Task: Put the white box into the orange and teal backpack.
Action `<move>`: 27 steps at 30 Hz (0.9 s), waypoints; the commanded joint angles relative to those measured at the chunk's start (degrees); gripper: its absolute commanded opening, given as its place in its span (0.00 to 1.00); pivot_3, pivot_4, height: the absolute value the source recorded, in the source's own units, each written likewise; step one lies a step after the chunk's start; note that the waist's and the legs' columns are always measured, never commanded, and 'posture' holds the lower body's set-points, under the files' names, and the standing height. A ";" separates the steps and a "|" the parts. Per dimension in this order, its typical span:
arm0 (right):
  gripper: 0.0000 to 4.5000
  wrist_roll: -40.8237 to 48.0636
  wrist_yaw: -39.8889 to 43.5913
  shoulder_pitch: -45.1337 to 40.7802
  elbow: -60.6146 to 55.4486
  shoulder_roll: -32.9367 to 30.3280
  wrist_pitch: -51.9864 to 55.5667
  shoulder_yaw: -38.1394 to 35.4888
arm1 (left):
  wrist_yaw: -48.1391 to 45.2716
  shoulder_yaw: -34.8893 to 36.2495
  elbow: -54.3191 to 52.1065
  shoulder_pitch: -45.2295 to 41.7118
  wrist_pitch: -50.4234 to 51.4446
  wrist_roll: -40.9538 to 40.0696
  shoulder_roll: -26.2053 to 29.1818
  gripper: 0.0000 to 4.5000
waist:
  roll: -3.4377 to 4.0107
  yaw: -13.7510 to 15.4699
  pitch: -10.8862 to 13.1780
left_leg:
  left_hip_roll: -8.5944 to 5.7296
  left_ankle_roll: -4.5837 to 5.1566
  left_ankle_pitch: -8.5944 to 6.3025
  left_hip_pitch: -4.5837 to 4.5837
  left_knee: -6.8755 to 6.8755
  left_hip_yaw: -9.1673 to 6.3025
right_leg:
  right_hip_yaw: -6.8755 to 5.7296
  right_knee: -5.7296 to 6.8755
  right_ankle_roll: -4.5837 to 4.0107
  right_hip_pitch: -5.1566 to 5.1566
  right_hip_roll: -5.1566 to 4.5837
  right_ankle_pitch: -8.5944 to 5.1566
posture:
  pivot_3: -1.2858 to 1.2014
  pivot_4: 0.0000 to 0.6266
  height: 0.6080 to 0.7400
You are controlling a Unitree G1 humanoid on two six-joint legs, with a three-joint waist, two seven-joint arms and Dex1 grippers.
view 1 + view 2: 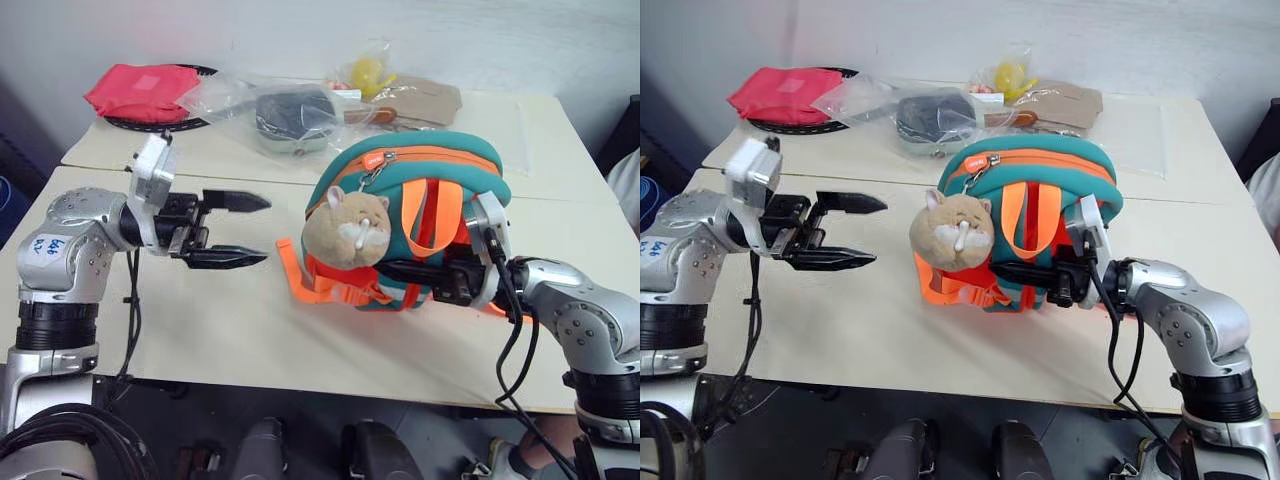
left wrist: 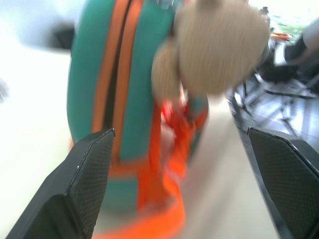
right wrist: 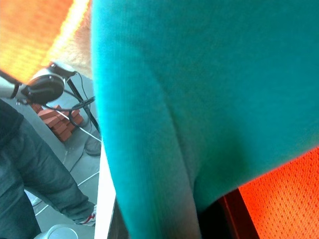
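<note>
Orange and teal backpack (image 1: 415, 215) stood upright on table (image 1: 250, 340), zipper closed, plush animal (image 1: 347, 228) facing left gripper. Right gripper (image 1: 400, 272) pinched shut on backpack's lower side — fingers pressed into teal fabric. Left gripper (image 1: 232, 229) level beside backpack, apart from it — jaws spread wide, empty. White box unseen.

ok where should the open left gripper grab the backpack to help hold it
Probably the top arch of the orange and teal backpack, beside the zipper pull. It stands upright with that edge exposed toward the left gripper, which can come in level from its own side. The right gripper already holds the lower part.
</note>
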 commanded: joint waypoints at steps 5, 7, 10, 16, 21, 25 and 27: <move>0.00 -0.41 0.72 -0.99 0.09 0.22 -0.03 0.52 | 15.19 -4.51 -18.27 5.78 -1.39 0.83 -8.42 0.99 | 0.00 -0.38 0.00 | 0.04 -0.07 0.04 0.11 -0.05 0.08 | 0.07 0.03 0.01 0.00 0.09 0.01 | 0.52 0.24 1.00; 0.00 -1.28 0.73 -1.58 0.63 1.00 -1.16 0.88 | 17.30 -7.49 -19.31 6.36 -4.44 2.81 -12.08 0.99 | 0.01 -0.21 0.00 | 0.06 -0.14 0.08 0.15 -0.04 0.08 | 0.07 0.07 0.01 0.01 0.12 0.01 | 0.52 0.24 1.00; 0.00 -1.51 0.25 -2.53 0.90 2.17 -1.63 0.99 | 19.31 -9.95 -18.66 5.74 -7.92 5.36 -15.72 0.91 | 0.00 -0.12 0.00 | 0.05 -0.11 0.08 0.15 0.02 0.08 | 0.07 0.05 0.01 0.06 0.12 0.01 | 0.52 0.24 1.00; 0.00 -2.64 0.07 -2.90 1.18 3.08 -1.84 0.83 | 17.29 -10.05 -15.45 6.73 -11.79 8.20 -13.33 0.56 | 0.00 -0.14 0.00 | 0.04 -0.11 0.09 0.15 -0.05 0.09 | 0.06 0.03 0.01 0.05 0.12 0.01 | 0.52 0.24 1.00; 0.00 -2.64 -0.84 -1.67 0.10 3.38 -1.65 -0.18 | 17.64 -1.12 -6.87 2.91 -10.17 5.61 -7.30 0.36 | 0.01 -0.33 0.00 | 0.08 -0.15 0.11 0.17 -0.02 0.09 | 0.07 0.08 0.01 0.04 0.14 0.01 | 0.52 0.24 1.00; 0.00 -2.09 -2.02 0.06 -1.44 3.21 -1.28 -0.95 | 19.14 1.75 3.19 1.26 -5.64 6.70 -1.32 0.36 | 0.01 -0.26 0.00 | 0.09 -0.19 0.13 0.18 -0.09 0.07 | 0.04 0.07 0.01 0.01 0.16 0.00 | 0.52 0.24 1.00; 0.00 -1.83 -2.74 0.61 -2.09 3.35 -1.22 -1.20 | 21.48 -0.90 7.36 1.95 -4.62 11.45 0.56 0.36 | 0.01 -0.24 0.00 | 0.06 -0.15 0.11 0.18 -0.08 0.06 | 0.04 0.07 0.01 0.02 0.12 0.01 | 0.52 0.24 1.00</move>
